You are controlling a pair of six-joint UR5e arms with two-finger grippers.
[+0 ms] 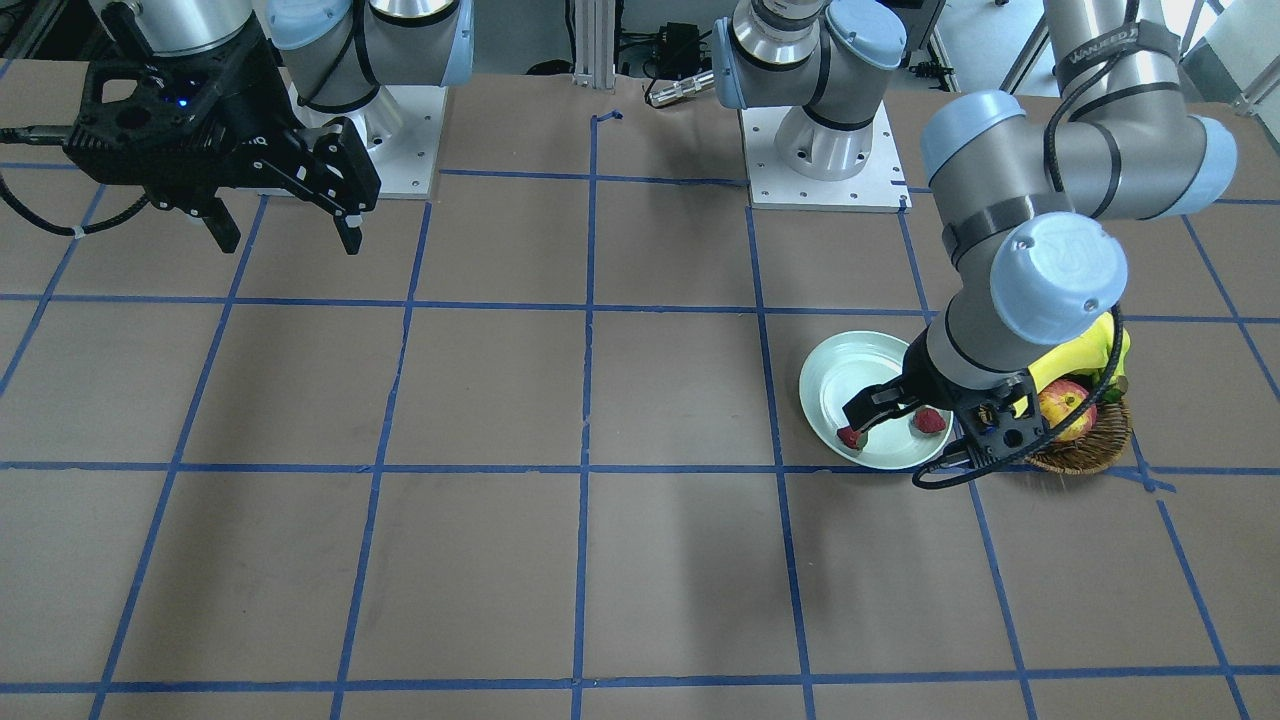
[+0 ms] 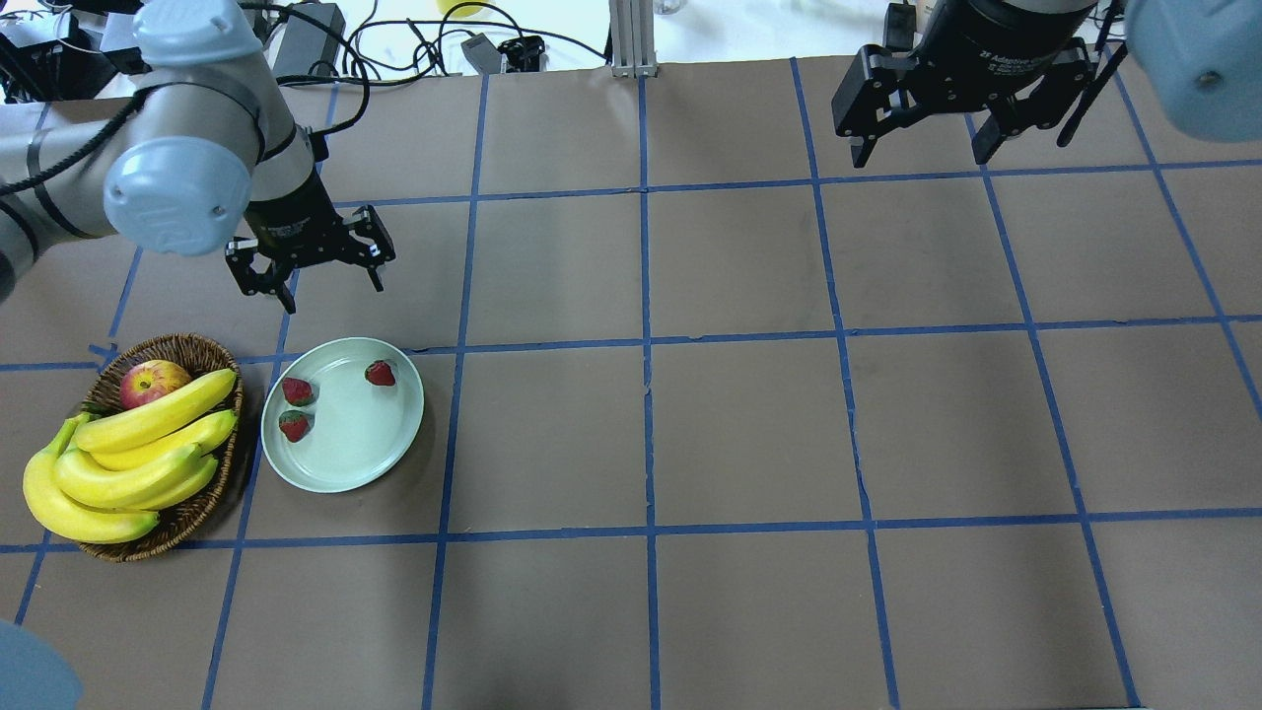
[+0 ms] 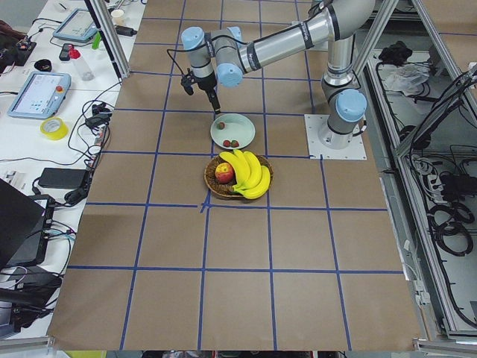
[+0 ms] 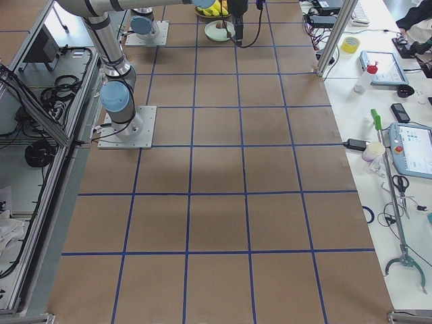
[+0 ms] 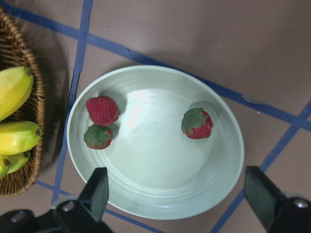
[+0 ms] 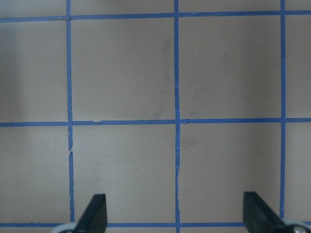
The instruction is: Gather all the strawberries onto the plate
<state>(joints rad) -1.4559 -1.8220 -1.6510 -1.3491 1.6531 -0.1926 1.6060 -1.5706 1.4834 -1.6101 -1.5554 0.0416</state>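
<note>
Three strawberries lie in the pale mint plate [image 2: 347, 449]: two close together [image 2: 297, 391] [image 2: 294, 426] near the basket side, and one [image 2: 380, 373] apart by the far rim. The left wrist view shows the same pair of strawberries [image 5: 102, 110] [image 5: 97, 137] and the single strawberry [image 5: 197, 123] on the plate [image 5: 155, 165]. My left gripper [image 2: 334, 294] hangs open above the plate's far edge, holding nothing. My right gripper [image 2: 919, 150] is open and empty, high over bare table at the far right.
A brown wicker basket [image 2: 187, 347] beside the plate holds a bunch of bananas [image 2: 128, 463] and a red-yellow apple [image 2: 153, 382]. The table is brown paper with a blue tape grid. The arm bases [image 1: 820, 150] stand at the robot's side of the table.
</note>
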